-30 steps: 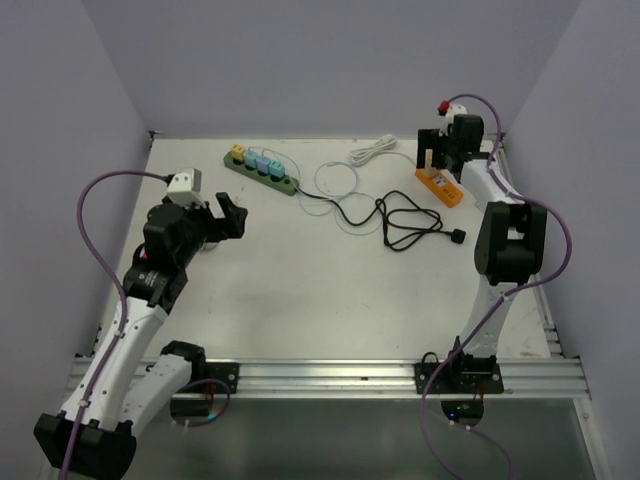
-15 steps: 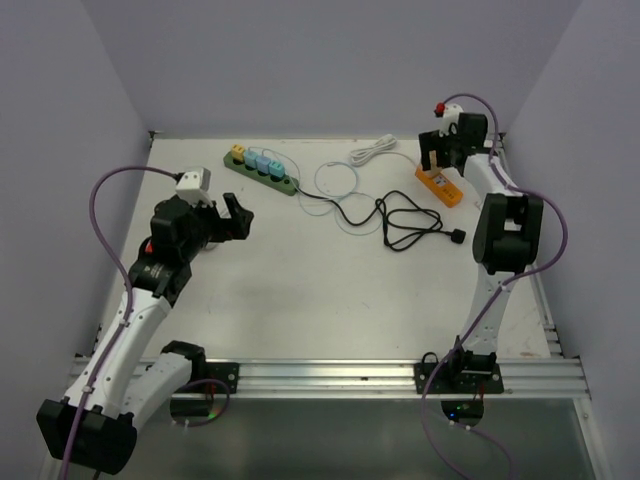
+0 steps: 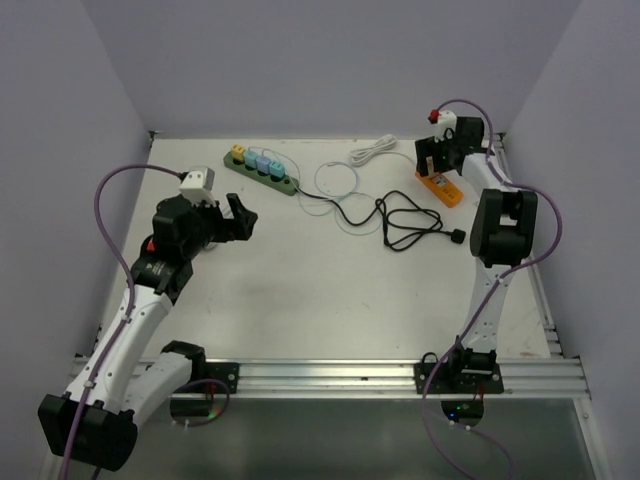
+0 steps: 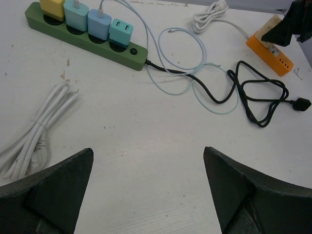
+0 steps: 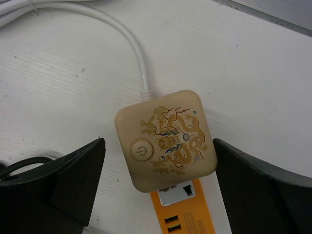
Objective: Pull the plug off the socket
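Apparently nothing unplugged yet: four coloured plugs [image 4: 100,24] sit in long dark-green power strip [image 4: 83,43]; left gripper [image 4: 148,163] and right gripper [image 5: 158,168] jaws spread, empty.

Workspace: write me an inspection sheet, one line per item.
Surface: white table, a few small marks.
Clutter: green power strip with four plugs seated in a row, yellow plug at one end.
Job's things: orange strip carrying a beige cube adapter.
Grippers: left gripper open, over bare table short of the green power strip; right gripper open, straddling the beige cube adapter.
Cables: black cord looped from the green power strip; white cable bundle; white coil at the far edge; thin pale loops.
Surroundings: lavender walls; metal rail at the near edge.
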Available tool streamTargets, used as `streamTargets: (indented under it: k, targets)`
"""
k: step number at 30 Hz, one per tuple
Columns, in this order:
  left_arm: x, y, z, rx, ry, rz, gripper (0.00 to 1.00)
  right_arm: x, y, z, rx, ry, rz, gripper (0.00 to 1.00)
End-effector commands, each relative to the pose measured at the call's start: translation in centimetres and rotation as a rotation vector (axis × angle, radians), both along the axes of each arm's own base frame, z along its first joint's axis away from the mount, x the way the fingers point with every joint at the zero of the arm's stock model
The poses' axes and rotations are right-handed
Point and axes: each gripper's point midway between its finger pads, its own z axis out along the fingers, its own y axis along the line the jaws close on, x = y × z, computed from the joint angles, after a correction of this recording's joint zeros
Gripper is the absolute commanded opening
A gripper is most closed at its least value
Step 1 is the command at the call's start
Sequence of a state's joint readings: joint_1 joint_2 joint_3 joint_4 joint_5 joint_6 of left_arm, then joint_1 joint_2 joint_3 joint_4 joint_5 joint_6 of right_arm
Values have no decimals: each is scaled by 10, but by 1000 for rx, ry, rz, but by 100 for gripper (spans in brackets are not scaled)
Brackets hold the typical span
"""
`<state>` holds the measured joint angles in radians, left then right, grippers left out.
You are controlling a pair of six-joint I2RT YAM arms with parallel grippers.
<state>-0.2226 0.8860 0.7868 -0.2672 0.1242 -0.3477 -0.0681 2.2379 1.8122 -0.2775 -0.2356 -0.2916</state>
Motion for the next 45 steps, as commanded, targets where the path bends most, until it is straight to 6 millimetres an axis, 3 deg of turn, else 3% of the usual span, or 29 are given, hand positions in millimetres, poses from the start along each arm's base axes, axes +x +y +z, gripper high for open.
streamTargets:
  k: [1, 7, 14, 18, 23, 30, 31, 32, 42, 45]
  targets:
    - [4, -2, 9, -2, -52, -23, 100, 5, 2, 13, 19, -23, 46, 92]
    - [3, -4, 8, -6, -56, -33, 100, 4, 4, 3, 34, -7, 47, 77]
    - [2, -5, 10, -13, -64, -40, 100, 7, 7, 8, 57, -20, 44, 43]
    - [1, -5, 10, -12, -65, -43, 100, 10, 12, 29, 93, -53, 47, 25]
    - [-1, -7, 13, -21, -76, -53, 100, 14, 14, 76, 147, -121, -8, 3]
    - [-4, -10, 19, -34, -95, -69, 100, 8, 34, 130, 330, -172, -100, 0]
    - [-5, -10, 20, -40, -96, -70, 100, 3, 37, 126, 353, -157, -112, 0]
    - [-5, -11, 20, -43, -98, -74, 100, -1, 43, 142, 390, -184, -121, 0]
    - [-2, -24, 8, -124, -37, -105, 100, -57, 147, 153, 465, -141, -68, 0]
    - [-2, -43, -2, -212, -2, -174, 100, -74, 170, 152, 533, -116, -81, 2]
